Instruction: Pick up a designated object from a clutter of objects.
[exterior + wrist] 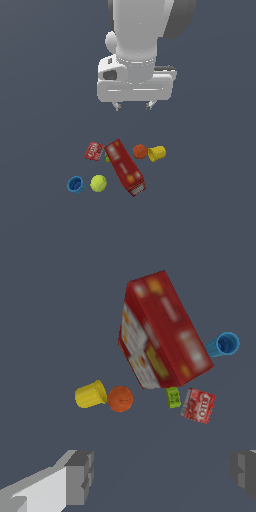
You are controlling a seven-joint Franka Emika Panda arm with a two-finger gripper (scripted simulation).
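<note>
The blue cup [75,184] stands upright on the grey floor at the exterior view's left of the clutter, next to the yellow-green tennis ball [98,183]. In the wrist view the blue cup [223,345] shows past the far corner of the long red cracker box [162,331]. My gripper [133,105] hangs high above the clutter, fingers wide apart and empty. Its fingers [80,476] frame the wrist view's near edge. The tennis ball is hidden in the wrist view.
The long red cracker box [125,167] lies in the middle. A little red packet [93,150] and a tiny green piece [173,397] lie beside it. An orange ball [140,151] and a yellow cup [157,153] lie at the exterior view's right.
</note>
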